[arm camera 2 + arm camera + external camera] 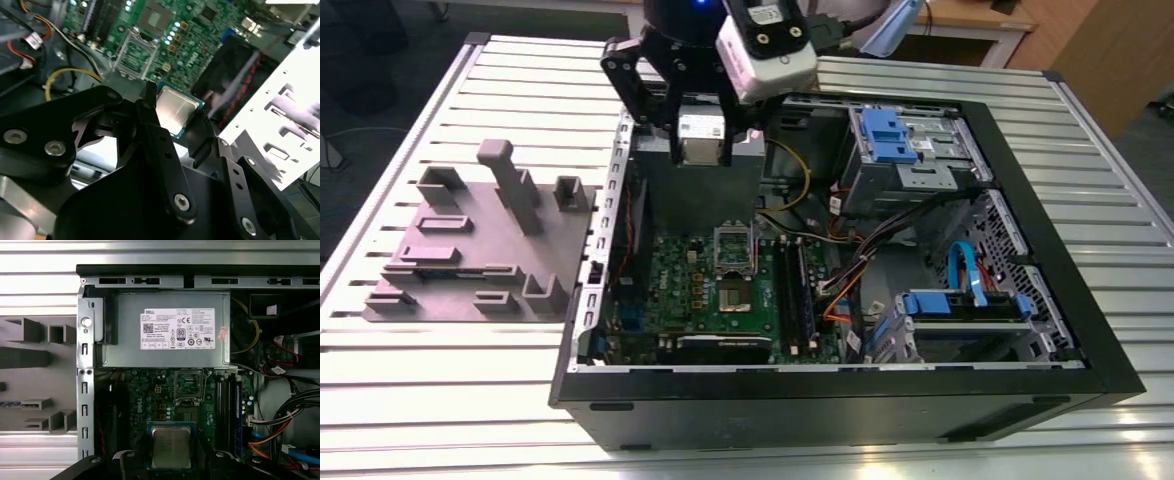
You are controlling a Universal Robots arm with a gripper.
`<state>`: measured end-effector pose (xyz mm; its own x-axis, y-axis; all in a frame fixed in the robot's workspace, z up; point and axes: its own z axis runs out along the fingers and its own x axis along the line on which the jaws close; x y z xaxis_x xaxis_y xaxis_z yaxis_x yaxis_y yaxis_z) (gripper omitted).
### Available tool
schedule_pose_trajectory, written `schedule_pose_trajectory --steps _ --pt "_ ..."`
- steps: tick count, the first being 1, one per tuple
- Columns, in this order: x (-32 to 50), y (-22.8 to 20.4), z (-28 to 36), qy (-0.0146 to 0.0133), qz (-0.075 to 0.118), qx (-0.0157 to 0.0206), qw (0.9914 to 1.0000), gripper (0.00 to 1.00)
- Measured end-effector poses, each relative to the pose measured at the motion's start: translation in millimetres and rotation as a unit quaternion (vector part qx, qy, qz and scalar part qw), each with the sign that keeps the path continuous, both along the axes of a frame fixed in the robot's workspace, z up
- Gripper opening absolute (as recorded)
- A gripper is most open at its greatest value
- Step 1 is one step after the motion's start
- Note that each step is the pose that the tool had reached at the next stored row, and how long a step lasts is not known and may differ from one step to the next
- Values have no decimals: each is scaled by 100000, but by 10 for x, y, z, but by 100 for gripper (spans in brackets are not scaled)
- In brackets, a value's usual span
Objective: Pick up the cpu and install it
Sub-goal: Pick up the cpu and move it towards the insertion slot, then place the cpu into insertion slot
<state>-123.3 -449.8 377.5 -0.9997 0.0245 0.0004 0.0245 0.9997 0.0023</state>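
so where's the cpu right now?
The cpu is clamped in the gripper, over the motherboard near the power supply, in the case's half on the exterior view's left.

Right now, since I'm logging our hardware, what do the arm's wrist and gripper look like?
The gripper is matte black, its jaws driven by angular link bars pinned with silver screws. A white boxy unit with dark round ports sits beside the black wrist, and a dark cable trails from it.
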Motion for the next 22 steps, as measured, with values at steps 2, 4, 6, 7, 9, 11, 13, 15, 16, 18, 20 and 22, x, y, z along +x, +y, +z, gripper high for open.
schedule_pose_trajectory --steps 2,4,6,7,9,11,13,15,16,18,20,22 --pt "75 0 -2 1 -4 -3 100000 47" --pt "148 0 -6 0 1 1 100000 47" --pt "195 0 -8 -2 3 3 100000 47" --pt "197 0 -8 -3 1 5 100000 47" --pt "197 0 -8 -1 -3 3 100000 47" --pt "197 0 -7 0 -8 -1 100000 47" --pt "207 0 -7 1 -2 0 100000 47" --pt "207 0 -7 0 -2 0 100000 47" --pt "207 0 -7 0 -2 0 100000 47" --pt "208 0 -7 0 -2 -1 100000 47" --pt "208 -12 -8 1 7 -2 100000 47" --pt "207 -21 -11 -4 -1 7 100000 47"
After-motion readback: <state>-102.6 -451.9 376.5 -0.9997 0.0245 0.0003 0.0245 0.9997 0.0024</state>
